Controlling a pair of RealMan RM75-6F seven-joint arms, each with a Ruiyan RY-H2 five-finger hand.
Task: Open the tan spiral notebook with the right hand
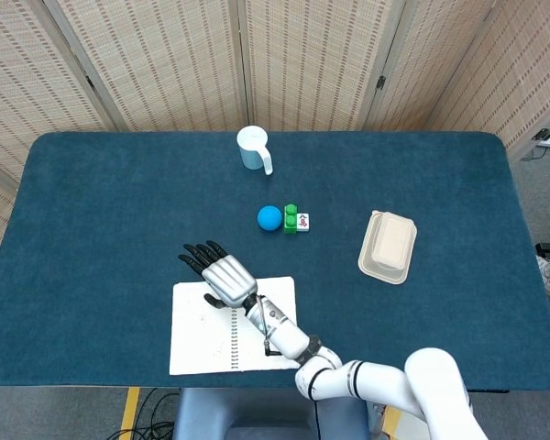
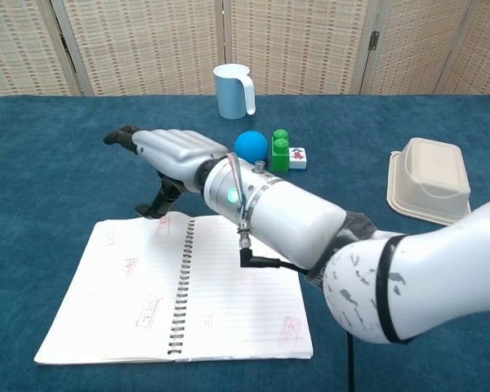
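The spiral notebook (image 1: 202,335) lies open flat near the table's front edge, its white lined pages (image 2: 229,302) facing up on both sides of the spiral. My right hand (image 1: 222,273) hovers over the far edge of the left page, fingers stretched out and pointing to the far left. In the chest view the right hand (image 2: 167,151) holds nothing, and its thumb hangs down close to the page's far edge. The arm crosses over the right page. My left hand appears in neither view.
Behind the notebook sit a blue ball (image 1: 269,217), a green block (image 1: 291,217) and a small white tile (image 1: 302,222). A light blue cup (image 1: 253,148) stands further back. A cream lidded container (image 1: 388,246) lies to the right.
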